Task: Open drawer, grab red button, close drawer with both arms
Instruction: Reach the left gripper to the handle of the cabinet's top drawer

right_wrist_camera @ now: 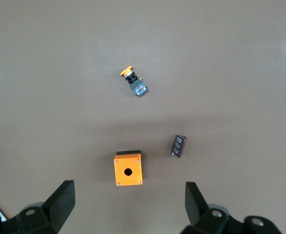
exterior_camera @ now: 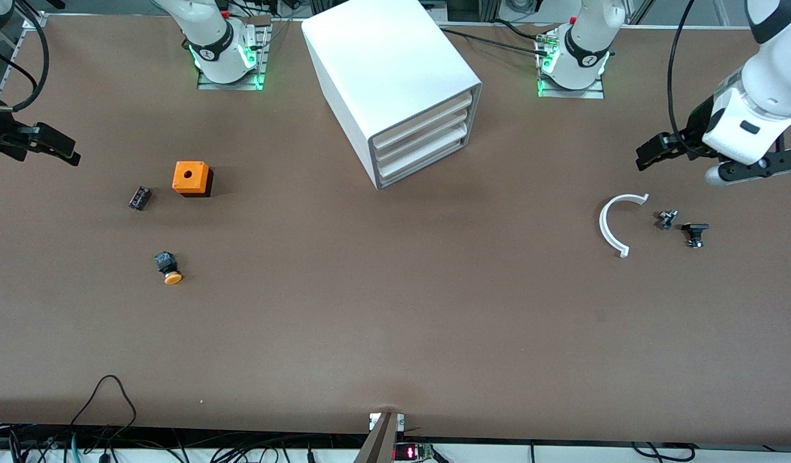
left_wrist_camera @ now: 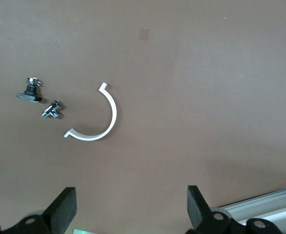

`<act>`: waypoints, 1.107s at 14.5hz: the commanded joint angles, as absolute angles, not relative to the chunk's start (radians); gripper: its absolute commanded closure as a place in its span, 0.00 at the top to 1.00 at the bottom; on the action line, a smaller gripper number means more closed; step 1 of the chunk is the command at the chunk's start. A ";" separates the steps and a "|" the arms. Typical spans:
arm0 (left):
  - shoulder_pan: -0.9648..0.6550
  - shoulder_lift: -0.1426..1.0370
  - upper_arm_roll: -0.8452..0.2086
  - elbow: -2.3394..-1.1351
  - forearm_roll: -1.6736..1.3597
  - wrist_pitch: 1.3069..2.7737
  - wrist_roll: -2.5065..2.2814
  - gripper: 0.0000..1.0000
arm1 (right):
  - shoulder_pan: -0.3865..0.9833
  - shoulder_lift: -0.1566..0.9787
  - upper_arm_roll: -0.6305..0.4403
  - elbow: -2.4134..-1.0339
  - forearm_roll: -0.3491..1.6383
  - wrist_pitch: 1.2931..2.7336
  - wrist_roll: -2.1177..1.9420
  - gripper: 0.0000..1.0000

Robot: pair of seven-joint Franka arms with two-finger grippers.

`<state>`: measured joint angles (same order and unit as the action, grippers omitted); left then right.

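Note:
The white box cabinet (exterior_camera: 395,71) stands at the middle of the table between the two bases. Its three white tray drawers (exterior_camera: 421,138) are all pushed in. The red-capped button is hidden from every view. My left gripper (exterior_camera: 653,154) is open and empty, up over the table at the left arm's end; its wrist view (left_wrist_camera: 131,204) shows bare table between the fingers. My right gripper (exterior_camera: 54,149) is open and empty over the right arm's end of the table; its wrist view (right_wrist_camera: 130,202) looks down on an orange cube.
An orange cube with a hole (exterior_camera: 191,178) (right_wrist_camera: 128,169), a small black part (exterior_camera: 139,197) (right_wrist_camera: 179,146) and an orange-yellow-capped button (exterior_camera: 168,267) (right_wrist_camera: 133,81) lie toward the right arm's end. A white arc (exterior_camera: 616,223) (left_wrist_camera: 96,117) and two small metal parts (exterior_camera: 667,219) (exterior_camera: 694,233) lie toward the left arm's end.

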<state>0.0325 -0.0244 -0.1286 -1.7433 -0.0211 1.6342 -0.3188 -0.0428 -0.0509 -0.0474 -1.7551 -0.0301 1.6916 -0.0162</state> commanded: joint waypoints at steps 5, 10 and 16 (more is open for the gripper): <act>0.018 0.179 -0.147 -1.641 -0.040 1.569 -0.232 1.00 | 0.009 -0.017 -0.017 -1.755 0.029 1.742 -0.017 1.00; -0.017 0.388 -0.199 -1.687 -0.263 1.528 -0.198 1.00 | 0.040 0.040 -0.017 -1.738 0.032 1.773 -0.031 1.00; -0.094 0.460 -0.296 -1.888 -0.615 1.696 0.016 1.00 | 0.133 0.092 -0.012 -1.730 0.031 1.824 -0.015 1.00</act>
